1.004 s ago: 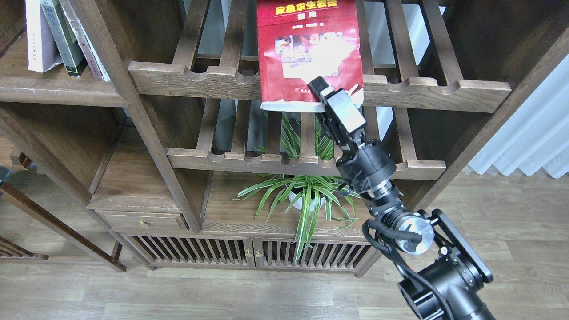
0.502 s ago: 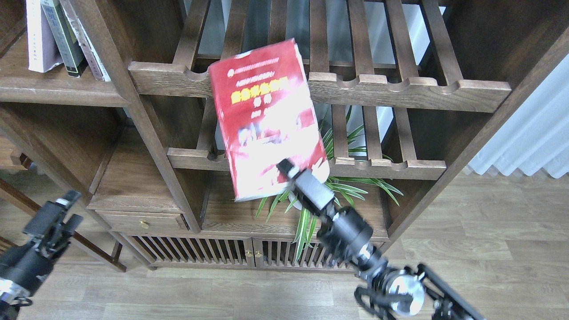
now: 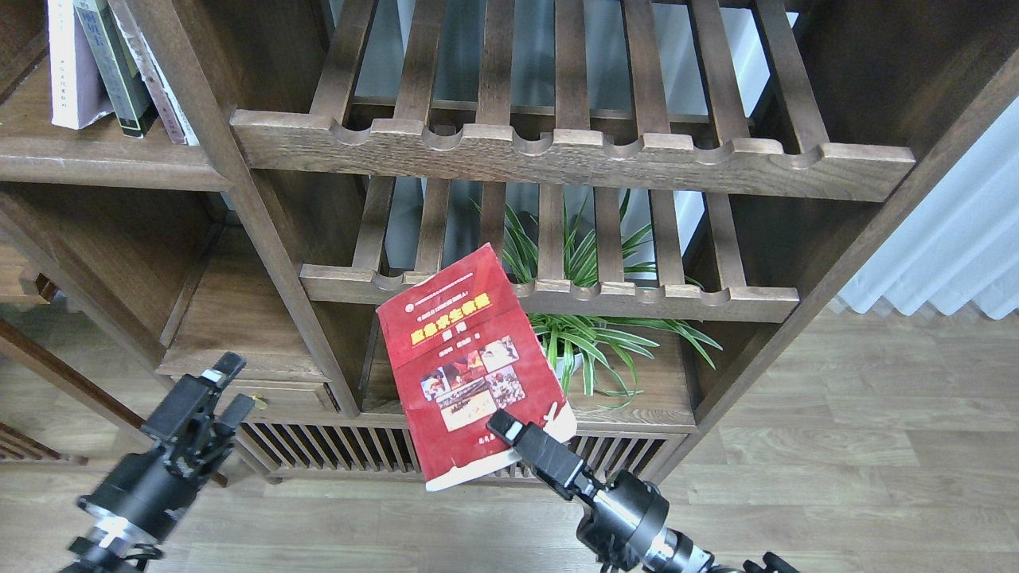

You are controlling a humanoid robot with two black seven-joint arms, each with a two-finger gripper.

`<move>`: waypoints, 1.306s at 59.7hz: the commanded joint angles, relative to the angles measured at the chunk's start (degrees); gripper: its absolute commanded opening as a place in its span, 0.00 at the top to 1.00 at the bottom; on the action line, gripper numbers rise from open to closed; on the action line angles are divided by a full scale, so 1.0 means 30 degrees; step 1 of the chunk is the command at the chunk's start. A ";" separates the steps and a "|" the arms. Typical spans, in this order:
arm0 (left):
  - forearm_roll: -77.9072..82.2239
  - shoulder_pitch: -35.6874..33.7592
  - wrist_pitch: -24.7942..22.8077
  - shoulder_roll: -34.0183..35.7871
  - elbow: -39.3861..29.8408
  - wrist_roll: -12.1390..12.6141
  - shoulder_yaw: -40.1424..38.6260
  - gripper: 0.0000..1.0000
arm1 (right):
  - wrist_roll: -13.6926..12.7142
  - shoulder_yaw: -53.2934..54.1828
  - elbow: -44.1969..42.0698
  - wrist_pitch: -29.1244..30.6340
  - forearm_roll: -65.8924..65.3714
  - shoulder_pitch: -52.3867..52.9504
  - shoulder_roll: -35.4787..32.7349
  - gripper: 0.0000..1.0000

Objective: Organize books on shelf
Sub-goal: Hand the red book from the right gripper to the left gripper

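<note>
Low in front of the cabinet, the thick red book (image 3: 470, 366) hangs in the air, cover facing the head view, held by its lower right corner. Its long axis runs from that corner up and slightly left, so nearly all of the book stands above and to the left of the right gripper (image 3: 521, 434), whose jaws are closed on the bottom edge beside the curled corner. The left gripper (image 3: 208, 391) is well apart to the left, lower than the book's top, with its jaws parted and nothing between them.

The shelf (image 3: 103, 163), a solid dark plank, sits far up at the left and carries three standing books (image 3: 111, 64) leaning together. From the held book it lies up and to the left, past the upright post (image 3: 255, 215). By my judgement the left arm is nearer that shelf, while the right arm has the book. The spider plant (image 3: 589, 334) stands just behind the book's right edge.
</note>
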 commanded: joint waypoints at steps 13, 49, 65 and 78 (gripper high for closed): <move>0.0008 -0.0629 0.0002 -0.1852 -0.0253 -0.0162 0.2249 0.04 | -0.0127 -0.0628 -0.0494 0.0002 -0.0382 -0.0032 0.0929 0.97; 0.0008 -0.1713 0.0002 -0.2850 -0.0078 -0.0924 0.4389 0.69 | -0.0626 -0.1009 -0.0552 0.0002 -0.0675 -0.0853 0.1808 0.97; 0.0008 -0.1742 0.0002 -0.2587 -0.0136 -0.1159 0.4565 0.90 | -0.0626 -0.0950 -0.0552 0.0002 -0.0705 -0.0882 0.1808 0.97; 0.0008 -0.1713 0.0002 -0.1298 -0.0253 -0.1159 0.4506 0.91 | -0.0596 -0.0657 -0.0611 0.0002 -0.0675 -0.0853 0.1779 0.97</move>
